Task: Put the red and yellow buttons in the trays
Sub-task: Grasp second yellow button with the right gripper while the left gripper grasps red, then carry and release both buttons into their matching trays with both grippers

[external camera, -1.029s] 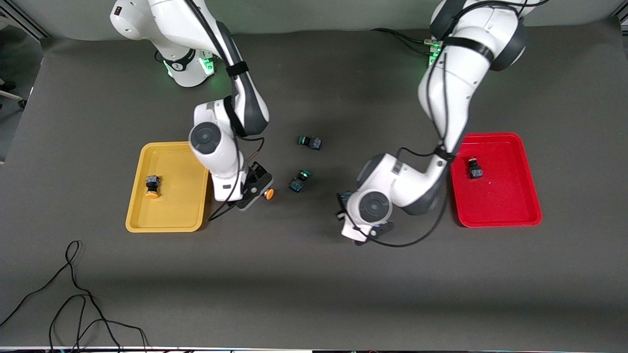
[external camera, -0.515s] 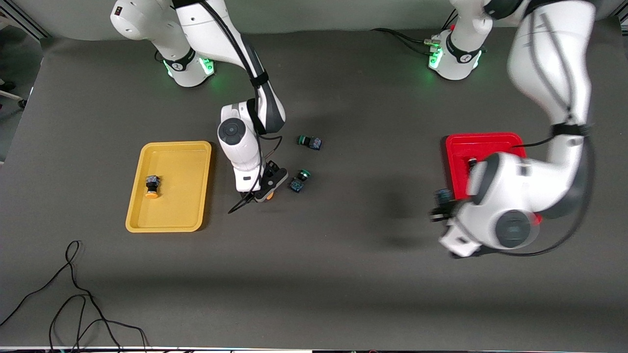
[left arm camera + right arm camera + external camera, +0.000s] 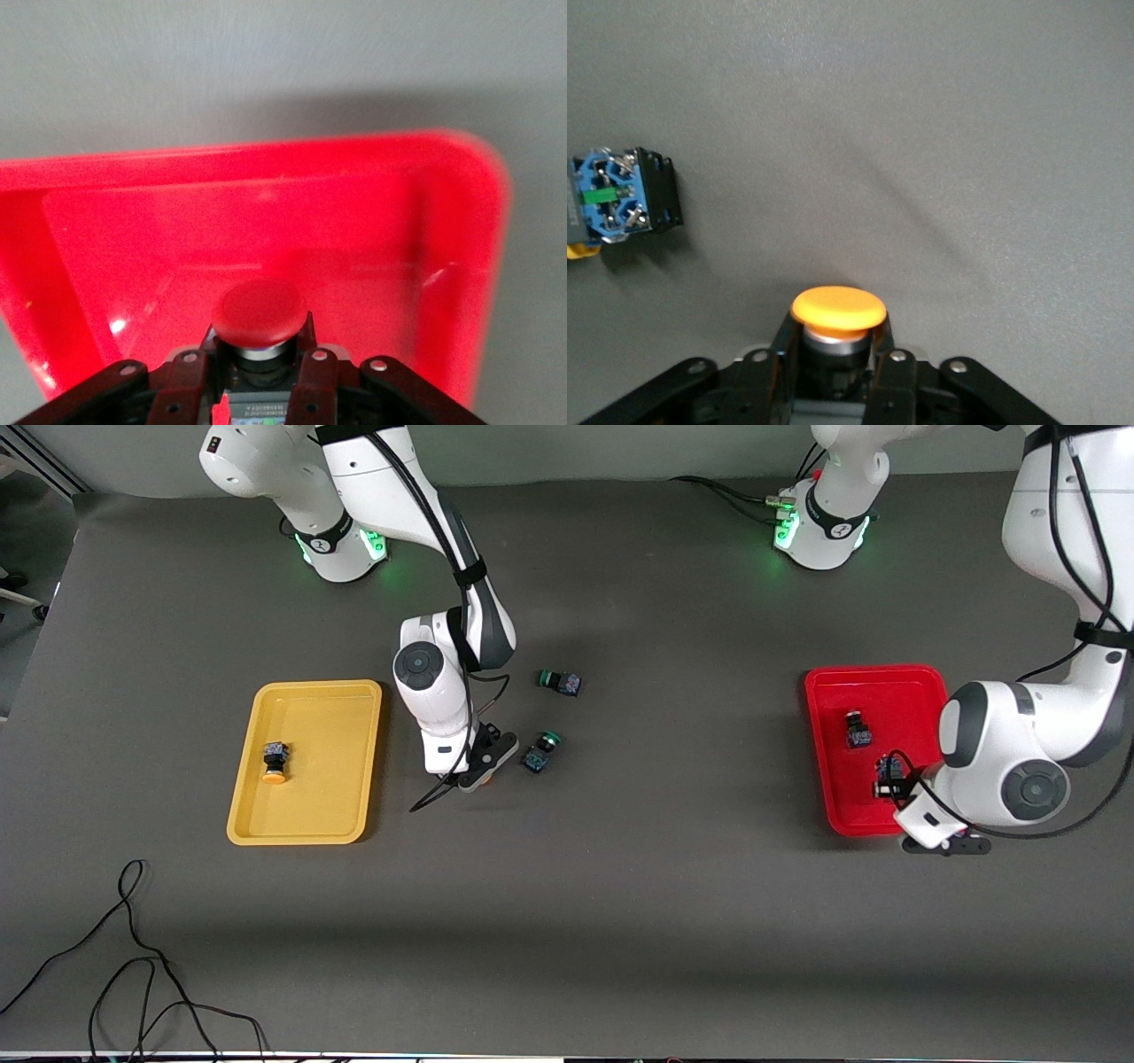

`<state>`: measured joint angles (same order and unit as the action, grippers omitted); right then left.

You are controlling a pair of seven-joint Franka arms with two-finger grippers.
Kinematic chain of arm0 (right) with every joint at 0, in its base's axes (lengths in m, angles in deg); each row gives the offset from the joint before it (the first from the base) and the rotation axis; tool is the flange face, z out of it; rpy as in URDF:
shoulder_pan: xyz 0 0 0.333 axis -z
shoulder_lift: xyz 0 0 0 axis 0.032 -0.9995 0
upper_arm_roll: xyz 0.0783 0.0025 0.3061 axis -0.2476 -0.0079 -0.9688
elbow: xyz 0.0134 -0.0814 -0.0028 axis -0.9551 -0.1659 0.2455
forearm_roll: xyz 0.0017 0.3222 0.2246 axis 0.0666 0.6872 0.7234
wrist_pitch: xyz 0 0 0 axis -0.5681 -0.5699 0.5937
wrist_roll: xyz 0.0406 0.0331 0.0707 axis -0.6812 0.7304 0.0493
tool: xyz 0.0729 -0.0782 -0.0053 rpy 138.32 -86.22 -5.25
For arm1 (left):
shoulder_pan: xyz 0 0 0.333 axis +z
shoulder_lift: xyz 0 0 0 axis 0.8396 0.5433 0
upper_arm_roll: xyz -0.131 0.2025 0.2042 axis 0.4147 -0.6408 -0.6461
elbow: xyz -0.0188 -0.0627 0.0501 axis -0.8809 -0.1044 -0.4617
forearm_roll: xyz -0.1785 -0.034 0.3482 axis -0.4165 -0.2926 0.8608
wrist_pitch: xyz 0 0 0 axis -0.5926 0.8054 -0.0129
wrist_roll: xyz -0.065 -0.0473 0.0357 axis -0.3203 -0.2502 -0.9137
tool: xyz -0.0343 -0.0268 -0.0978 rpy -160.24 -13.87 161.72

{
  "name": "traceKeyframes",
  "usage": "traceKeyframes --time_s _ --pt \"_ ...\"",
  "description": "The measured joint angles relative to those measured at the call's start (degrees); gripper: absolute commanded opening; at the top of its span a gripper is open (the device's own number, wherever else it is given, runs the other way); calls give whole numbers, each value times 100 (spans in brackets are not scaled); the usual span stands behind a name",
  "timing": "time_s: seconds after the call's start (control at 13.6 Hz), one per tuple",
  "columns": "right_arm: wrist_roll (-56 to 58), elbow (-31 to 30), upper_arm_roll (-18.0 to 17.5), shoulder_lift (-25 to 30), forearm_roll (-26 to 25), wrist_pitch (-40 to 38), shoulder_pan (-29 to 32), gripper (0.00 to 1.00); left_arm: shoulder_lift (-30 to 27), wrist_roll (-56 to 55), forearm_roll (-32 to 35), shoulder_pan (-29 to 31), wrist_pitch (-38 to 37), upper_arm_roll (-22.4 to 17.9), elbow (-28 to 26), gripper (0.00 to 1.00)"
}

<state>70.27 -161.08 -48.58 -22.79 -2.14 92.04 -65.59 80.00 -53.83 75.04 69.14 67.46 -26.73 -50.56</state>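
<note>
The left end effector [image 3: 257,372] pinches a red button [image 3: 260,312] over the red tray [image 3: 921,682]. The right end effector [image 3: 837,367] pinches a yellow button [image 3: 837,309] over the table [image 3: 620,886], beside the yellow tray [image 3: 301,834]. Both buttons look small, light and rigid, best gripped by the blocky body.

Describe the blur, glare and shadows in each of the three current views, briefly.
Front view: sharp and evenly lit; soft shadows lie on the table under both arms. Left wrist view: the red tray looks smeared and soft, with pale glare on its floor; the red button in the left gripper is soft too. Right wrist view: the yellow button in the right gripper is crisp, with a faint diagonal shadow on the mat.
</note>
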Motion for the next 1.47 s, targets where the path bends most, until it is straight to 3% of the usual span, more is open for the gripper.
traceKeyframes --time_s 0.22,0.51,0.66,0.74,0.88,1.25,1.47 --pt "-439 307 282 216 27 -927 -36 20 -37 413 52 207 67 -13 -194 0" --pt "-1981 1191 1489 629 -337 -3024 -464 17 -209 689 73 388 120 -21 -443 0" --pt "-2901 1789 1900 750 -528 -4021 -568 15 -398 778 80 510 487 -24 -837 0" --pt "-3270 2007 2058 771 -572 -4321 -582 15 -499 825 81 577 657 -26 -1065 9" --pt "-3732 2230 2423 770 -622 -4737 -595 15 -652 911 81 699 806 -28 -1361 97" --pt "-3395 1964 3398 757 -823 -5245 -508 15 -938 946 81 687 737 63 -1394 100" --pt "-2290 1028 3928 746 -802 -4694 -437 15 -1384 940 56 493 -91 105 -1002 100"
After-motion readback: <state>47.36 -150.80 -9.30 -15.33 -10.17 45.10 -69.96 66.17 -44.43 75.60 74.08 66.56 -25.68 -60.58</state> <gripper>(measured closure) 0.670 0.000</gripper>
